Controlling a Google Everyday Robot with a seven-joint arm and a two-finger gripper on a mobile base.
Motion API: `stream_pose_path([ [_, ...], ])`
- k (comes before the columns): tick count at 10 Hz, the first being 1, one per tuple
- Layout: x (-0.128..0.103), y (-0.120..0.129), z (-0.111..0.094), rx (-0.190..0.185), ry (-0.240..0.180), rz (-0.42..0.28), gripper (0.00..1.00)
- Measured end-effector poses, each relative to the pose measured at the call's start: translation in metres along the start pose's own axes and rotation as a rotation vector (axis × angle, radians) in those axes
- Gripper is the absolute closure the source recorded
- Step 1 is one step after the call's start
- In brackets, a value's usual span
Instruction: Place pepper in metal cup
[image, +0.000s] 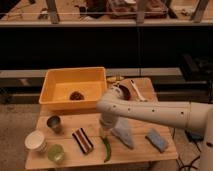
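Observation:
The pepper (107, 148) is a slim green chili lying on the wooden table (135, 152) near its front edge, right of a striped block (82, 140). The metal cup (54, 123) is a small grey tumbler standing upright at the left of the table, in front of the yellow bin. My gripper (104, 131) hangs at the end of the white arm, pointing down just above the pepper's upper end, well to the right of the metal cup.
A yellow bin (60, 80) with a brown item (76, 95) stands at the back left. A white paper cup (36, 141) and a green cup (55, 153) stand at the front left. A grey cloth (123, 134) and a blue sponge (156, 140) lie to the right.

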Motion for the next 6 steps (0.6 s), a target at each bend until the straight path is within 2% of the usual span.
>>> stream_pose_path([
  [6,0.001,-0.012,0.020,0.033,-0.030,-0.003,0.46],
])
